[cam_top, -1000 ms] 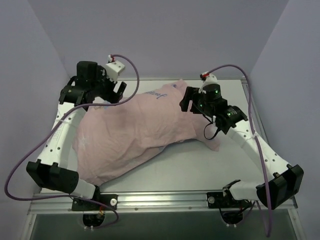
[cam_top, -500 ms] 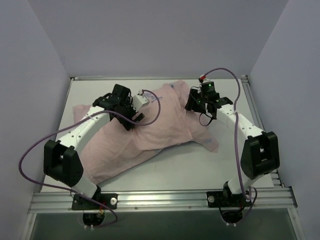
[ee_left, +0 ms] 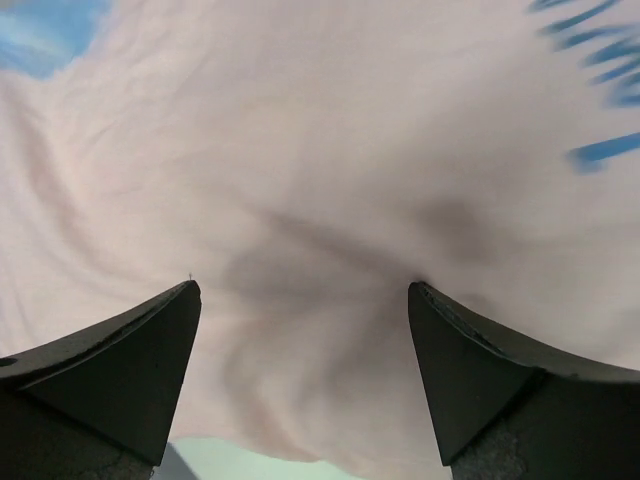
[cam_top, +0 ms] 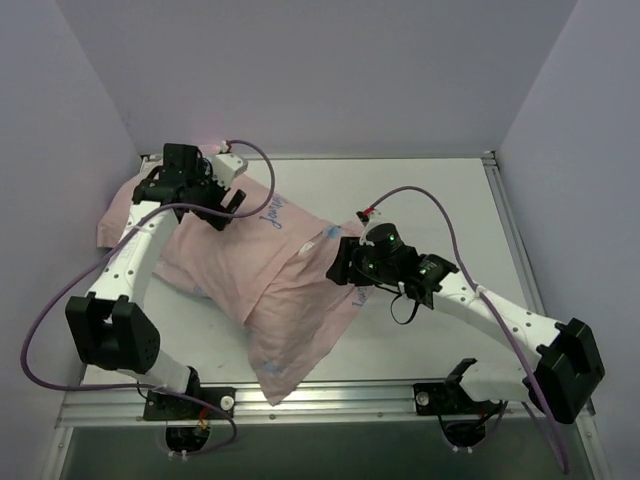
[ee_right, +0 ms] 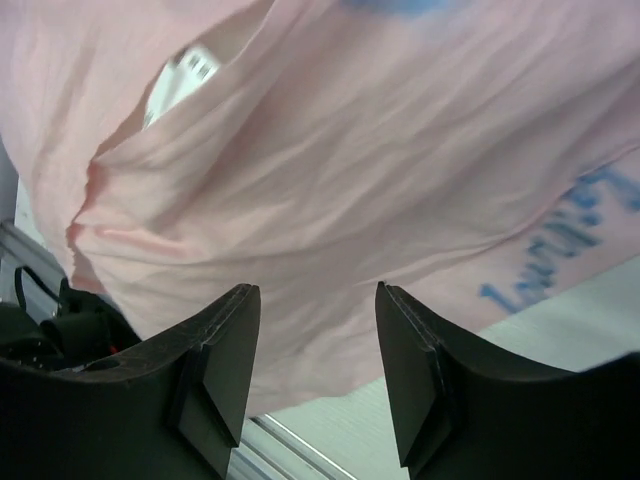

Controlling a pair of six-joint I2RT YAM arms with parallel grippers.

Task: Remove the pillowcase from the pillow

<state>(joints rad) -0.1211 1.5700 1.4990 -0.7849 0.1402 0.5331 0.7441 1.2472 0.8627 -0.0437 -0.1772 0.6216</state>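
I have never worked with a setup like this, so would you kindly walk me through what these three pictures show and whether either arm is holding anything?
You are looking at two white robot arms bolted at the near edge of a table, each ending in two black fingers. The wide picture comes from a fixed camera above and behind the arms. The other two come from small cameras on each wrist, looking out past that arm's own fingers.

On the table lies a pillowcase, its pale pink side showing, with blue lettering. A white tag shows through an opening in the right wrist view, so the pillow seems to be inside, mostly hidden.

The left gripper is wide open over the fabric, holding nothing. The right gripper is partly open above the fabric, also holding nothing.
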